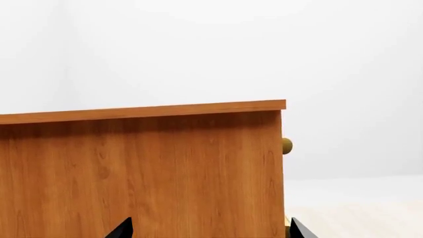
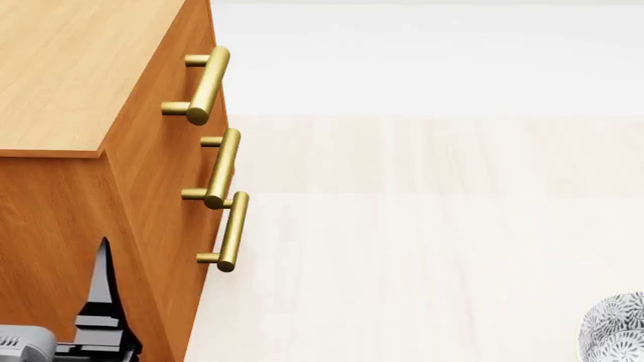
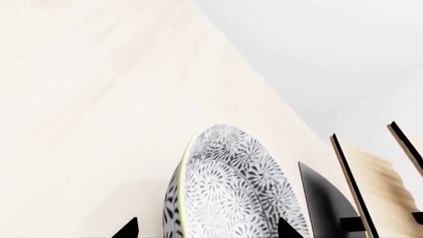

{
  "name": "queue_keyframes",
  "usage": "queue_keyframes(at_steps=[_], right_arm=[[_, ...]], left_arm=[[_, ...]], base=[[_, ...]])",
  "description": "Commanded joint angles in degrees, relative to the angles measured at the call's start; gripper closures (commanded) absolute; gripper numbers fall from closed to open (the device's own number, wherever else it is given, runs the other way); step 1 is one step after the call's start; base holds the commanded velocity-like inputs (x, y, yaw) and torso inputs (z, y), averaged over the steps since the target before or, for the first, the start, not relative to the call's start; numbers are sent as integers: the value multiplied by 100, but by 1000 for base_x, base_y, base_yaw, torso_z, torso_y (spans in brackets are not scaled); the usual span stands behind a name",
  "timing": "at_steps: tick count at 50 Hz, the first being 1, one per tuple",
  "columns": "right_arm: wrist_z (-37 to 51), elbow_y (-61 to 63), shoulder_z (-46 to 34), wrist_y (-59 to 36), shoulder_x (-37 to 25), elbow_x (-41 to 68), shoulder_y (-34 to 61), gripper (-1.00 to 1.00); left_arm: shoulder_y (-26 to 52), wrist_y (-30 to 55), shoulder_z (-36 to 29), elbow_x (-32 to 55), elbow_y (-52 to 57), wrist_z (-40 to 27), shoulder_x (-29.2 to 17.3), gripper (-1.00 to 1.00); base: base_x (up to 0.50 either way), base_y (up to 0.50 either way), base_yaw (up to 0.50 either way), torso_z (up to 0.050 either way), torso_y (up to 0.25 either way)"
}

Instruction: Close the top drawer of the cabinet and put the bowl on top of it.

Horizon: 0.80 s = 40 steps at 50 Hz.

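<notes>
black fingertips of the left gripper (image 1: 210, 232) stand wide apart facing the cabinet (image 2: 60, 90) side. right gripper (image 3: 207, 230) tips likewise sit wide, short of the bowl (image 3: 228, 188), not yet around it. on the pale tabletop (image 2: 423, 226) the bowl lies near right, well apart from the cabinet at left, where the top drawer (image 2: 171, 105) appears shut.

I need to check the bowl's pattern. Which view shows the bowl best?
The right wrist view: the bowl fills the lower middle, its leaf-patterned inside and rim showing, beyond the right gripper's fingertips. The head view catches only an edge of it at the lower right corner. The left wrist view shows none of it.
</notes>
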State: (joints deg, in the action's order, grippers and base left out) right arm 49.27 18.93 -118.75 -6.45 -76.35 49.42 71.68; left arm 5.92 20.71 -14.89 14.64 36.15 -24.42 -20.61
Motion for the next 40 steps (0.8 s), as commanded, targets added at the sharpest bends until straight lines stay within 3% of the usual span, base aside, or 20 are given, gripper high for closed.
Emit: queue_keyframes(at_steps=[1,40], right_arm=[[0,-117,3,59,66,21,-71,-100],[9,-483,53,315,253,85,-302,-100]], left_arm=[[14,1,-16,12,-16,-18,-10,-100],[45,-21,-105,17,-35,-71,-45,-100]], base=[[0,0,0,0,0],[0,0,0,0,0]])
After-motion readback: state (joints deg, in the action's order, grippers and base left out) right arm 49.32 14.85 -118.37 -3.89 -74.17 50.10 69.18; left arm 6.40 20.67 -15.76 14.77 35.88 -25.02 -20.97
